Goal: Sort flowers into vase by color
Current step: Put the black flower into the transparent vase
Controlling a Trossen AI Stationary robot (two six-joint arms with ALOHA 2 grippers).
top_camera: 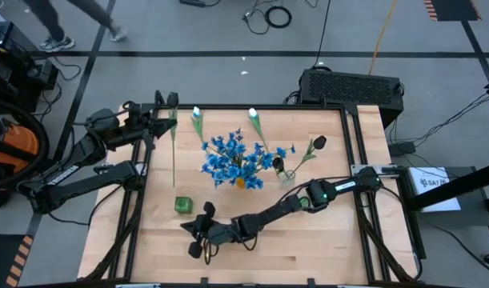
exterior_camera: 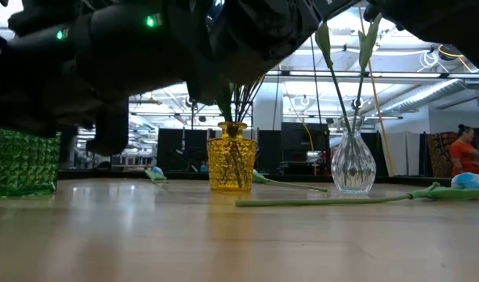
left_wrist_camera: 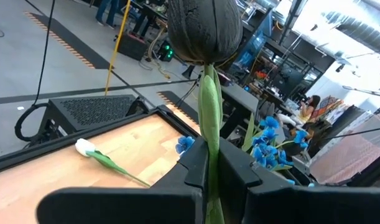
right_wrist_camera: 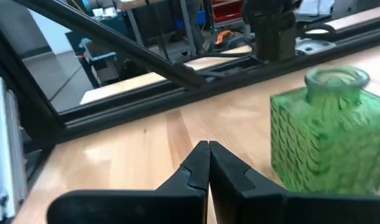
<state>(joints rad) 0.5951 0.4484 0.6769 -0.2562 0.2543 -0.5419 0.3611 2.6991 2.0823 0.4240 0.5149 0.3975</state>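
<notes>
My left gripper (top_camera: 162, 122) is at the table's far left, shut on a flower with a dark blackish bud (left_wrist_camera: 205, 28) and a green stem. My right gripper (top_camera: 188, 230) is shut and empty, low over the near middle of the table, just near-side of the green glass vase (top_camera: 182, 205) and apart from it. Blue flowers (top_camera: 236, 160) stand in a yellow vase (exterior_camera: 231, 164) at the centre. A dark-budded flower (top_camera: 318, 144) stands in the clear vase (exterior_camera: 353, 164). Two white tulips (top_camera: 198, 116) (top_camera: 254, 120) lie on the far part of the table. My left gripper pinches the green stem (left_wrist_camera: 209, 130) between its two fingers, a short way below the dark bud. The fingers point level and lie across the stem. The bud stands clear beyond the fingers; the long stem (top_camera: 174, 156) runs toward the near edge. Whether its end touches the table I cannot tell.
Black rails frame the table (top_camera: 324, 240); a black box (top_camera: 352, 86) sits behind its far right corner. Bare wood lies along the near edge and at the right. People show in the room beyond (exterior_camera: 462, 149).
</notes>
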